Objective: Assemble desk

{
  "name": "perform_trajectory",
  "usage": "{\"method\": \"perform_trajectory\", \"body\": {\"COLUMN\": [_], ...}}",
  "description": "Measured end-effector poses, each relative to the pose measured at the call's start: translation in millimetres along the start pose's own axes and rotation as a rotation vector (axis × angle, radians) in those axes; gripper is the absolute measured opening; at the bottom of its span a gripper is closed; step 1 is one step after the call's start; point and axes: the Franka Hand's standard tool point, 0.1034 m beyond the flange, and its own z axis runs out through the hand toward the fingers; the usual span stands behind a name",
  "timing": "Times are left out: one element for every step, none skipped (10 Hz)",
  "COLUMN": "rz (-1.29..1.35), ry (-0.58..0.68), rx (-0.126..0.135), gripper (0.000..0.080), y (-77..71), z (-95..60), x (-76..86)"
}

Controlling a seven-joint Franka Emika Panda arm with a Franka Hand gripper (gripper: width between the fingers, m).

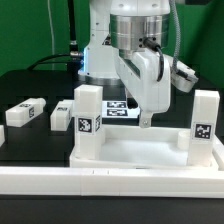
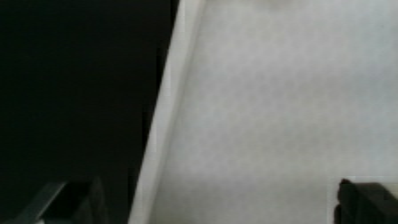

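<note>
The desk's tabletop (image 1: 135, 152): where is it placed, and what is fitted to it?

It is laid flat on the black table (image 1: 40, 150), rim up, so that its corner sockets can be reached from above. Two legs are stood upright at its corners, the left leg (image 1: 88, 122) on the exterior view's left and the right leg (image 1: 205, 125) on its right. Both are judged to be seated.

What is kept outside the tabletop?

A loose leg (image 1: 62, 116) and a second loose leg (image 1: 25, 113) are laid on their sides off the tabletop's left end, probably for easy picking. The marker board (image 1: 120, 108) is seen beyond its far edge.

How is the gripper (image 1: 148, 118) held?

It is hung over the tabletop's far side with the jaws spread wide and nothing held. In the wrist view black table and white surface are seen between the fingertips (image 2: 80, 205).
</note>
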Motion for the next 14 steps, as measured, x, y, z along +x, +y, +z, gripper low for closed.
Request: {"method": "perform_trajectory", "body": {"rz": [0.000, 0.036, 0.031, 0.032, 0.030, 0.027, 0.023, 0.021, 0.011, -0.002, -0.009, -0.029, -0.031, -0.025], "ry": [0.001, 0.019, 0.024, 0.028, 0.036, 0.041, 0.042, 0.042, 0.043, 0.044, 0.045, 0.047, 0.047, 0.050], "rx": [-0.001, 0.016, -0.005, -0.021, -0.028, -0.041, -0.045, -0.046, -0.048, -0.048, -0.048, -0.048, -0.048, -0.044], "gripper": [0.0649, 0.0649, 0.0649, 0.0649, 0.0649, 0.0649, 0.0649, 0.0649, 0.0649, 0.0528, 0.0389, 0.0252, 0.0252, 0.0101], "y": [0.5, 4.2, 13.5, 17.5, 20.6, 24.5, 25.3, 25.7, 26.1, 26.4, 26.5, 26.7, 26.7, 26.0], "z": [1.1, 8.4, 19.3, 27.4, 35.6, 43.5, 45.4, 46.0, 46.1, 45.7, 45.4, 44.7, 44.9, 44.0], "x": [-0.2, -1.6, -4.1, -4.4, -3.0, -2.3, -1.9, -1.7, 0.0, 3.0, 4.9, 8.4, 7.6, 10.6]}}
